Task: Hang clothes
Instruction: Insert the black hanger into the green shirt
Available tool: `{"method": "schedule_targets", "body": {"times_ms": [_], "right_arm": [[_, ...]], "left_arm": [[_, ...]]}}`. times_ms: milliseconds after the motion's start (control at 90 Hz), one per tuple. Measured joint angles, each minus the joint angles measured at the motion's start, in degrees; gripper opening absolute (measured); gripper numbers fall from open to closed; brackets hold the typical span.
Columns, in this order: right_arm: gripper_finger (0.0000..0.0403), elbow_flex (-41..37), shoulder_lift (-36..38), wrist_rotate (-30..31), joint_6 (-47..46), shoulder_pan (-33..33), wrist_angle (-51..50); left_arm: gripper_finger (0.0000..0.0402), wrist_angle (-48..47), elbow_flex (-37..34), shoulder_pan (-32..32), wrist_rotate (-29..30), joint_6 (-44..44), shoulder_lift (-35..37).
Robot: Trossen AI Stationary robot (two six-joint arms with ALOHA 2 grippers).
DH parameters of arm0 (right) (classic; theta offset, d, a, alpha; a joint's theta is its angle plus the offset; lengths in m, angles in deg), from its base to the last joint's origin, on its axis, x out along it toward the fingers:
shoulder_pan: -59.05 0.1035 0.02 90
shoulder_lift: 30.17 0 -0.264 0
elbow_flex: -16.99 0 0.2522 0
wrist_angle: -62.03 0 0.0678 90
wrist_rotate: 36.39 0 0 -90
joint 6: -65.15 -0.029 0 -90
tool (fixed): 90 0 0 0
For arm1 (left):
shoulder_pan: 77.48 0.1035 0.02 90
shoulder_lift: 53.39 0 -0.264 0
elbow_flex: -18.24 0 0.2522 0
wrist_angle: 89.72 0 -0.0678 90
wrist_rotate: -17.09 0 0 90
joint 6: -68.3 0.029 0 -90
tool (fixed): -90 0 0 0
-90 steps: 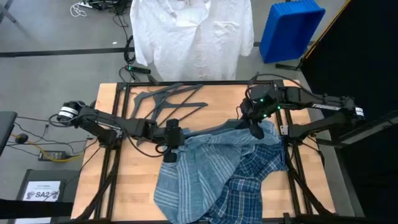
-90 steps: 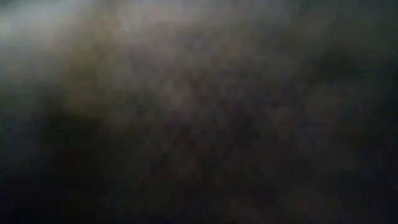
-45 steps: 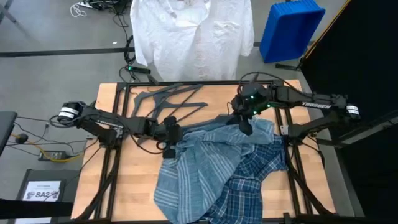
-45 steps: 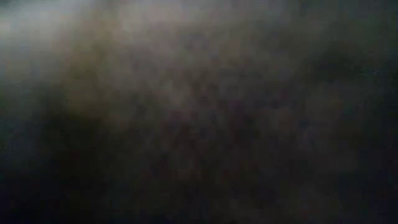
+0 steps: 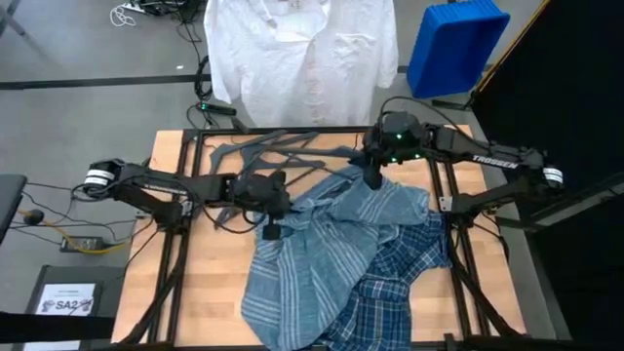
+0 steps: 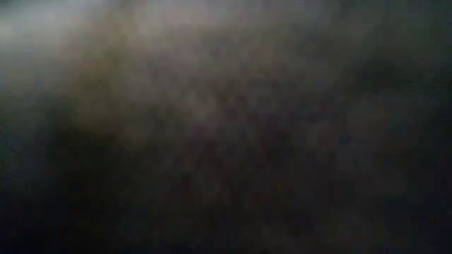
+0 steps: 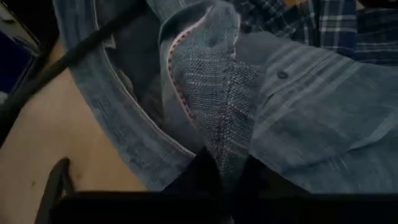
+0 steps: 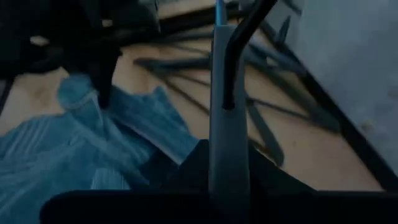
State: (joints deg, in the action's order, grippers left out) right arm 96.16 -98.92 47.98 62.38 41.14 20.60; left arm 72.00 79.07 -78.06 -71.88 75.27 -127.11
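Note:
A blue-grey striped shirt (image 5: 327, 249) lies crumpled on the table, over a darker plaid shirt (image 5: 405, 278). A white shirt (image 5: 302, 58) hangs beyond the far edge. My left gripper (image 5: 270, 222) is shut on the striped shirt's left part (image 7: 227, 171). My right gripper (image 5: 372, 175), at the shirt's far edge, is shut on a grey hanger (image 8: 228, 106) whose dark hook (image 8: 245, 43) stands out past the fingers. The low view is dark and shows nothing. My left gripper pinches a raised fold of the striped shirt (image 7: 224, 134), beside a red-stitched seam, between its two fingers; the cloth is several layers thick there. The rest of the shirt lies slack on the table. My right gripper pinches the hanger's grey bar (image 8: 227, 146) between its two fingers (image 8: 193, 165), and the bar runs along them. The fingers come from above, slanting toward the table's left. Blue cloth (image 8: 124, 124) lies just beside and below the hold.
Spare dark grey hangers (image 5: 263, 151) lie on the wooden table at the far left. Black frame rails (image 5: 185, 244) run along both sides of the table. A blue bin (image 5: 453, 44) stands on the floor beyond the far right corner.
My right gripper has gone toward the table's far edge and a little left with the hanger. My left gripper has moved toward the far edge and slightly right, drawing the striped shirt's far part along, so the shirt now reaches farther back on the table.

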Motion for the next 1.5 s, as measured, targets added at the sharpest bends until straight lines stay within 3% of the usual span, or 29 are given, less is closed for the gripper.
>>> {"method": "schedule_targets", "body": {"times_ms": [78,222,356,567,733,1033,1500], "right_arm": [[0.0011,0.0,0.0,-0.1,0.0,0.0,1.2],[0.0011,0.0,0.0,-0.9,0.0,0.0,1.2],[0.0011,0.0,0.0,-5.9,0.6,0.0,0.9],[0.0011,0.0,0.0,-12.1,1.1,0.1,0.2],[0.0011,0.0,-0.2,-20.4,-1.1,-0.4,-3.8],[0.0011,0.0,-0.6,-19.6,-1.9,-1.0,-13.4],[0.0011,0.1,-2.2,-18.7,0.3,-0.1,-15.9]], "left_arm": [[0.0000,4.8,-4.7,0.8,0.2,-1.7,1.0],[0.0000,22.4,-16.7,2.0,0.5,-6.1,3.7],[0.0000,32.0,-24.7,2.8,1.4,-8.8,7.2],[0.0000,29.4,-29.1,2.9,4.2,-9.2,11.5],[0.0000,24.8,-29.2,2.8,5.7,-9.1,13.1],[0.0000,23.7,-29.1,2.8,6.7,-7.2,14.7],[0.0000,19.6,-29.0,2.8,9.0,-5.7,14.7]]}}
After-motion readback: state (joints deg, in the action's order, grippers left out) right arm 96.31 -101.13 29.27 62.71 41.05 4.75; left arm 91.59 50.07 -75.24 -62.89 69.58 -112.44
